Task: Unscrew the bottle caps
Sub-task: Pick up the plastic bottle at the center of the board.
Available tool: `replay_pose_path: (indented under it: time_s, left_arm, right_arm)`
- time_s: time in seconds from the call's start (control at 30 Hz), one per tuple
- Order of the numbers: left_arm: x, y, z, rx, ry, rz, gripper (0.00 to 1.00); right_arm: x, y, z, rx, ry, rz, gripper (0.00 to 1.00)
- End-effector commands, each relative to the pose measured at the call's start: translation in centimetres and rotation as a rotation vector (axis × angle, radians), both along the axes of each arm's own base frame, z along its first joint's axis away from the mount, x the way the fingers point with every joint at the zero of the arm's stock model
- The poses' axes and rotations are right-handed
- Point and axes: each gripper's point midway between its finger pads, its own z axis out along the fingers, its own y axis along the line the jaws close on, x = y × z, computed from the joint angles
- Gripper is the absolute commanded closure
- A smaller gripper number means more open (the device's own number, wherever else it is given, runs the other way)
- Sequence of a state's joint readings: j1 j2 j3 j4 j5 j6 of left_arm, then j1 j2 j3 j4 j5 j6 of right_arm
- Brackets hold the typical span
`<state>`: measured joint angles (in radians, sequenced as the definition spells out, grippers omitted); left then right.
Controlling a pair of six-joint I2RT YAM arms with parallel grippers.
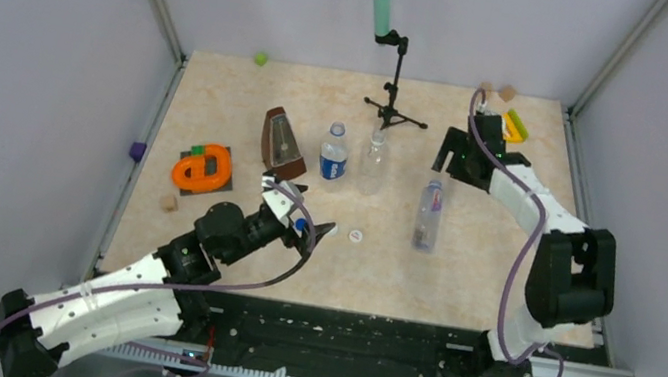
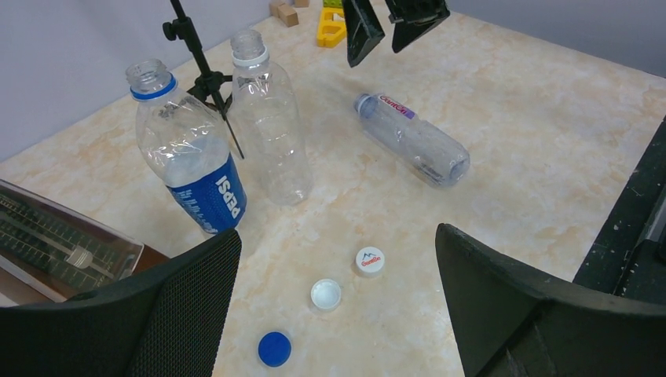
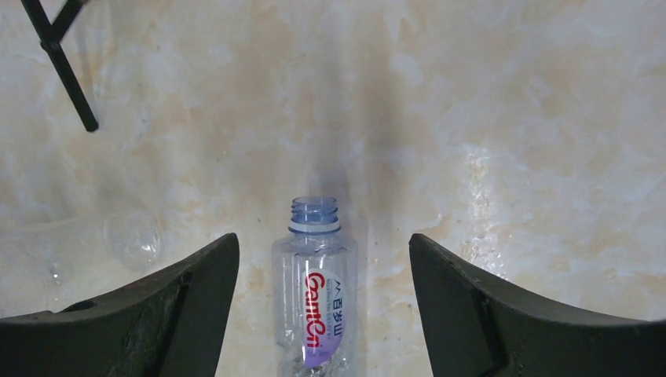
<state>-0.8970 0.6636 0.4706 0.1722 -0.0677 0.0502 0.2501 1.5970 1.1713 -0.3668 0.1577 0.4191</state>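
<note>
Three bottles have open necks. The blue-labelled bottle (image 1: 334, 156) (image 2: 188, 149) and the plain clear bottle (image 1: 373, 162) (image 2: 267, 118) stand upright mid-table. The bluish bottle (image 1: 428, 214) (image 2: 412, 139) (image 3: 314, 290) lies on its side. Three caps lie loose on the table in the left wrist view: a dark blue cap (image 2: 274, 349), a white cap turned upside down (image 2: 326, 294) and a white printed cap (image 2: 370, 261) (image 1: 357, 236). My left gripper (image 1: 304, 209) (image 2: 338, 233) is open and empty above the caps. My right gripper (image 1: 444, 160) (image 3: 322, 237) is open and empty above the lying bottle's neck.
A brown metronome (image 1: 281, 143) stands left of the bottles. A black microphone stand (image 1: 395, 87) is behind them. An orange ring on a dark pad (image 1: 202, 169) and a wooden block (image 1: 168, 204) are at the left. A yellow-green toy (image 1: 516, 126) is at the back right.
</note>
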Motion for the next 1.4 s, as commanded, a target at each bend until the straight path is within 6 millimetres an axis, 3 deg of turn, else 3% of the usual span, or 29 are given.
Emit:
replay_pose_path:
  time_s: [0.0, 0.23, 0.6, 0.8, 0.83, 1.0, 1.17, 1.27, 1.37]
  left_arm:
    - [-0.3, 0.5, 1.1, -0.033, -0.023, 0.005, 0.06]
    - [-0.5, 1.8, 1.4, -0.052, -0.043, 0.042, 0.06]
    - [-0.5, 2.2, 1.3, -0.048, -0.048, 0.054, 0.05]
    - [-0.5, 2.2, 1.4, -0.047, -0.046, 0.052, 0.05]
    - [-0.5, 2.2, 1.5, -0.048, -0.046, 0.052, 0.05]
    - [-0.5, 2.2, 1.4, -0.038, -0.043, 0.054, 0.05]
    - [-0.3, 2.2, 1.2, -0.027, -0.04, 0.058, 0.05]
    - [-0.2, 2.1, 1.0, -0.022, -0.038, 0.059, 0.05]
    - [-0.1, 1.9, 1.2, -0.027, -0.041, 0.058, 0.05]
  right_arm:
    - [-0.2, 1.3, -1.0, 0.033, 0.133, 0.089, 0.22]
    - [0.0, 3.4, -5.1, 0.094, 0.269, 0.163, 0.22]
    - [-1.2, 2.7, -7.5, 0.029, 0.359, 0.184, 0.21]
    - [-1.0, 2.4, -8.0, 0.008, 0.356, 0.167, 0.31]
    - [-1.0, 2.3, -8.0, 0.006, 0.357, 0.161, 0.39]
    - [-0.5, 2.7, -6.1, 0.049, 0.248, 0.151, 0.52]
    - [0.0, 3.4, -3.5, 0.096, 0.107, 0.162, 0.58]
    - [0.9, 2.9, -0.5, 0.068, -0.071, 0.13, 0.57]
    - [1.4, 2.7, 4.5, 0.109, -0.404, 0.101, 0.58]
